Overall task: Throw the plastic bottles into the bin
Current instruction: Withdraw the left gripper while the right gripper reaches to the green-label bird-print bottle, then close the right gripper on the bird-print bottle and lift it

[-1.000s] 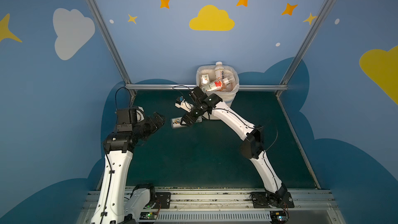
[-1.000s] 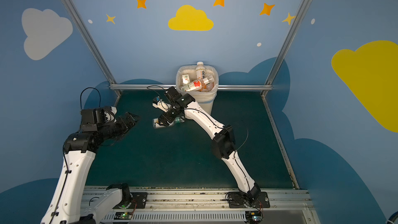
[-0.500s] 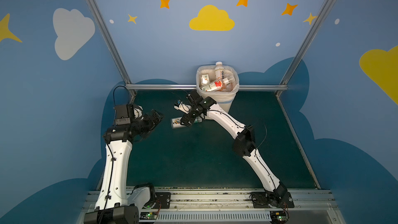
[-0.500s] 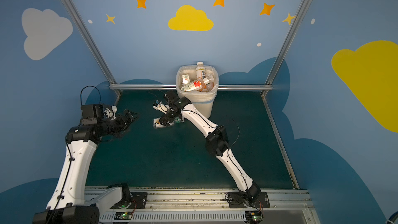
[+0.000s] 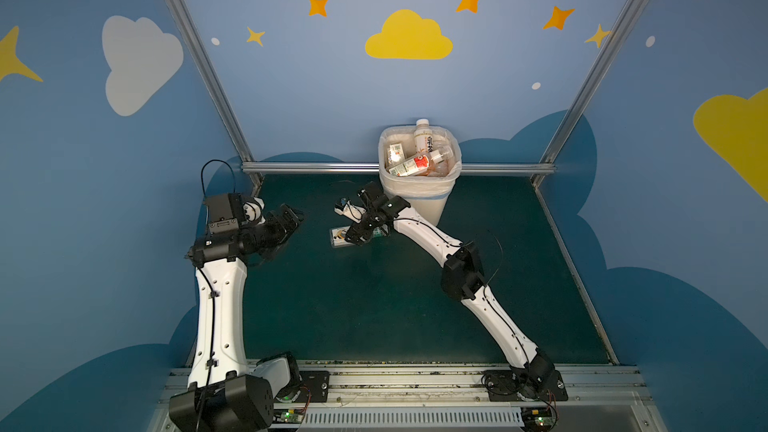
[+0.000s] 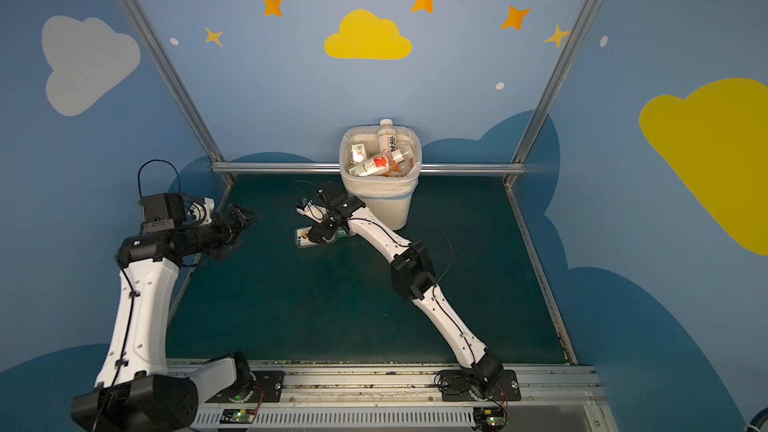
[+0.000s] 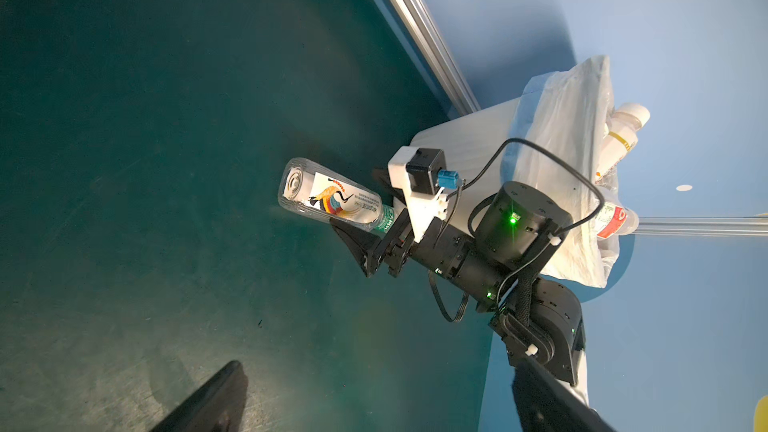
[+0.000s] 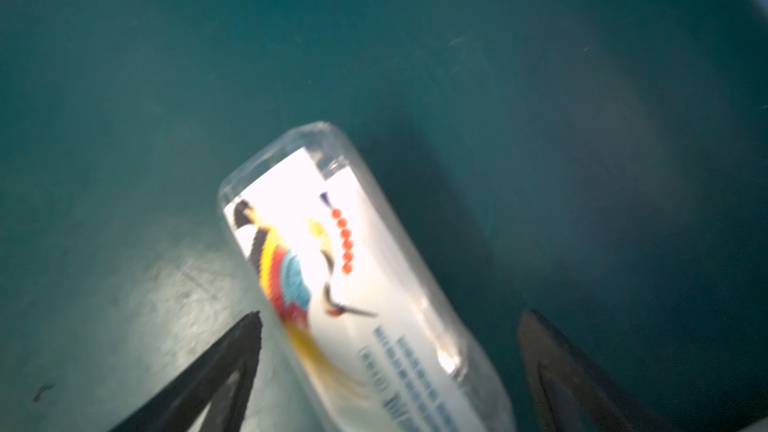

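Bottles (image 5: 409,167) fill the bin (image 5: 420,198). A lone bottle (image 8: 353,276) lies between the parted jaws of the right end effector (image 8: 392,317). The left end effector (image 5: 293,224) is likewise parted.

The dark green surface (image 5: 374,305), scuffed in places, carries two things: the cream bin (image 5: 422,201), standing upright at its back edge, and one clear bottle (image 5: 338,238) with a white label, lying on its side near the bin's base.
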You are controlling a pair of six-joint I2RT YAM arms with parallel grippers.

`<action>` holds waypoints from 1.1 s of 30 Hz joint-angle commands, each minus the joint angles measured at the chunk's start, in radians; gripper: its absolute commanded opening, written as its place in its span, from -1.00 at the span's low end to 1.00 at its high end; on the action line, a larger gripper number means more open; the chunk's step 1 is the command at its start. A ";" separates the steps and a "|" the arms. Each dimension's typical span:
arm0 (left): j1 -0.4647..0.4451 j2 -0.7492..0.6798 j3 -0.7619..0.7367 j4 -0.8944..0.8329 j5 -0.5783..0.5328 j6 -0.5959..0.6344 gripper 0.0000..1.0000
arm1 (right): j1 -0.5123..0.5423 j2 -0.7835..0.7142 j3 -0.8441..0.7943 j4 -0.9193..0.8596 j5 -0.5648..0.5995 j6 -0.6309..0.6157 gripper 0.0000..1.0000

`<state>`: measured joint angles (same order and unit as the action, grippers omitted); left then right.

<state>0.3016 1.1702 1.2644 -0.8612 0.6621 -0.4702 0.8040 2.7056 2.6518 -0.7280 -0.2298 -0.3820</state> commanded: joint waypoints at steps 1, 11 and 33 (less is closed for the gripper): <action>0.015 0.020 0.034 -0.020 0.023 0.032 0.99 | -0.020 0.019 0.034 0.059 -0.045 0.013 0.94; 0.062 0.046 0.029 0.018 0.044 0.005 0.99 | -0.051 -0.013 -0.044 0.023 -0.158 0.045 0.93; 0.072 0.007 -0.166 0.082 0.101 0.056 0.99 | 0.004 -0.125 -0.149 -0.298 0.045 0.119 -0.24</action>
<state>0.3729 1.1831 1.1202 -0.8196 0.7330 -0.4427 0.8017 2.6591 2.5404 -0.8886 -0.2253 -0.3031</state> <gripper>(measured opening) 0.996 0.416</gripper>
